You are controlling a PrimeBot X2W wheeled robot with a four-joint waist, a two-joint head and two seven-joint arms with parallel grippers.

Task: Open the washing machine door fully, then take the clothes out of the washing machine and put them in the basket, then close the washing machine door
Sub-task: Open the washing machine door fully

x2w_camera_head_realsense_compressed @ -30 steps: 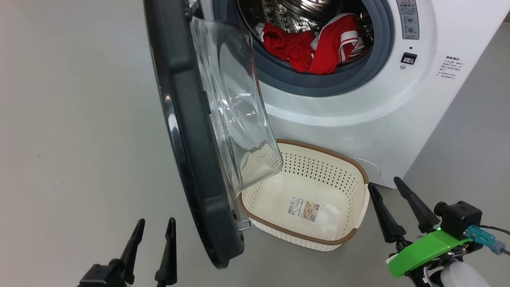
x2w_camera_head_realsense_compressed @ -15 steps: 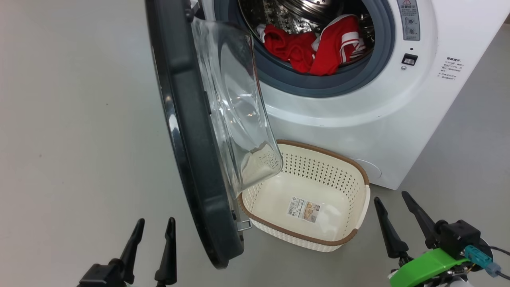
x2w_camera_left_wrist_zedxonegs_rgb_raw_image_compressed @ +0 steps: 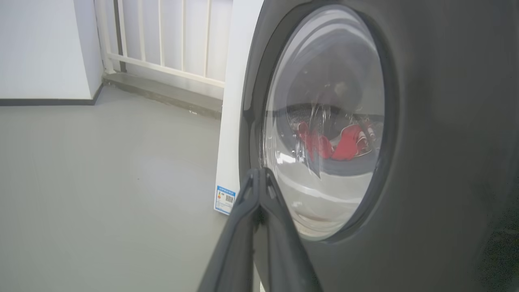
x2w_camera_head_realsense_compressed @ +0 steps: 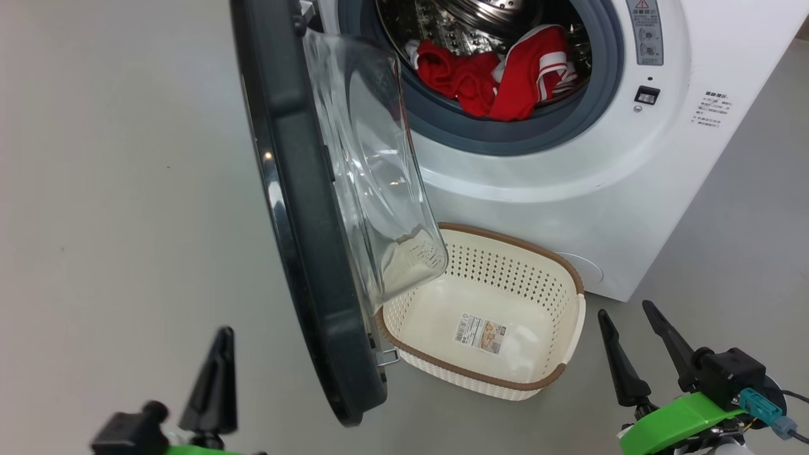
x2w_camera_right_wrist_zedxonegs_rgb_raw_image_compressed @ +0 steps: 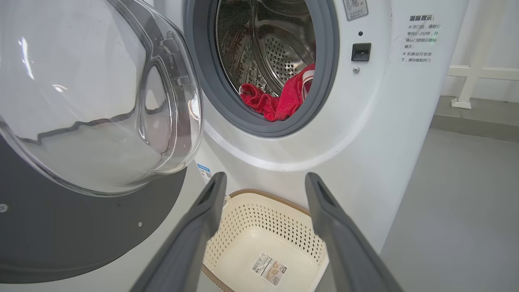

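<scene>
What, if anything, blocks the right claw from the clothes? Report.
Probably nothing, so yes: the right claw is open, the door hangs left of it, the clothes lie bare in the drum.

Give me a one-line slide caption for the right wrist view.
Open right gripper faces the empty basket and red clothes lying in the washing machine, its door swung open.

On grey floor (x2w_camera_head_realsense_compressed: 126, 221): basket (x2w_camera_head_realsense_compressed: 499, 262), washing machine (x2w_camera_head_realsense_compressed: 569, 208)

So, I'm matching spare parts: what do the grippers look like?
Both have long, dark, tapering fingers. The right gripper has a bright green bracket, black block, teal plug and dark cable; the left gripper shows green too.
</scene>
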